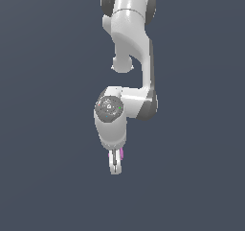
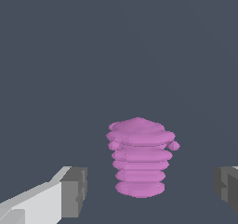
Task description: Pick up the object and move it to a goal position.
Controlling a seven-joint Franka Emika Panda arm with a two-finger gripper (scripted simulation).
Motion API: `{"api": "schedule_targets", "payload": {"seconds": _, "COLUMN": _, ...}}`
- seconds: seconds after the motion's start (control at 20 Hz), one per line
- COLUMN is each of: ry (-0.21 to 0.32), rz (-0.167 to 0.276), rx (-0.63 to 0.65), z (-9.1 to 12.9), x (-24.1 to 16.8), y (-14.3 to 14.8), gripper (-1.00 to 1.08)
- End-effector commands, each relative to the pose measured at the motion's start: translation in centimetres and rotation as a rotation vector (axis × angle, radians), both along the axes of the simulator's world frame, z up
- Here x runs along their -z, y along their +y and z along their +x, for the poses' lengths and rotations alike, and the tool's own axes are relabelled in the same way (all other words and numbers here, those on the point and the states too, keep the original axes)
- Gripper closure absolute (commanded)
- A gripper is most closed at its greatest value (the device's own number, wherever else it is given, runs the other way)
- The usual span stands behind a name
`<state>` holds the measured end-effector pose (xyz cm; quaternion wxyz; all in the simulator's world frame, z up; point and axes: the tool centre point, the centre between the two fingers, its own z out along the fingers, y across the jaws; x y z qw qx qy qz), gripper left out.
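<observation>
A: Fingers?
B: Grey pads (image 2: pixel 74 190) spread wide, one each side of the pink blob (image 2: pixel 141 158), neither touching.
A: Outside view?
B: Gripper (image 1: pixel 115 164) points down; blob just shows at its right edge.

The object (image 2: pixel 140 159) is rendered matt and ridged — the arm (image 1: pixel 131 43) glossy, smooth white, plastic-like; pincer (image 2: pixel 151 190) pads matt grey.
</observation>
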<state>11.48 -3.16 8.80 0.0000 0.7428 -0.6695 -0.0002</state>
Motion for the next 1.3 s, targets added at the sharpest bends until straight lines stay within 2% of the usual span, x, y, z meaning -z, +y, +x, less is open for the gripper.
{"api": "schedule_targets", "payload": {"seconds": 0.0, "ry": 0.000, "rz": 0.000, "rx": 0.000, "z": 0.0, "x": 0.0, "y": 0.0, "gripper": -0.92}}
{"api": "schedule_targets", "payload": {"seconds": 0.25, "ry": 0.000, "rz": 0.000, "rx": 0.001, "z": 0.0, "x": 1.0, "y": 0.0, "gripper": -0.92}}
{"api": "schedule_targets", "payload": {"seconds": 0.65, "ry": 0.000, "rz": 0.000, "rx": 0.005, "z": -0.1, "x": 4.9, "y": 0.0, "gripper": -0.92}}
{"api": "schedule_targets", "payload": {"seconds": 0.95, "ry": 0.000, "rz": 0.000, "rx": 0.005, "z": 0.0, "x": 5.0, "y": 0.0, "gripper": -0.92}}
{"api": "schedule_targets", "payload": {"seconds": 1.0, "ry": 0.000, "rz": 0.000, "rx": 0.005, "z": 0.0, "x": 5.0, "y": 0.0, "gripper": 1.08}}
{"api": "schedule_targets", "payload": {"seconds": 1.25, "ry": 0.000, "rz": 0.000, "rx": 0.005, "z": 0.0, "x": 5.0, "y": 0.0, "gripper": 1.08}}
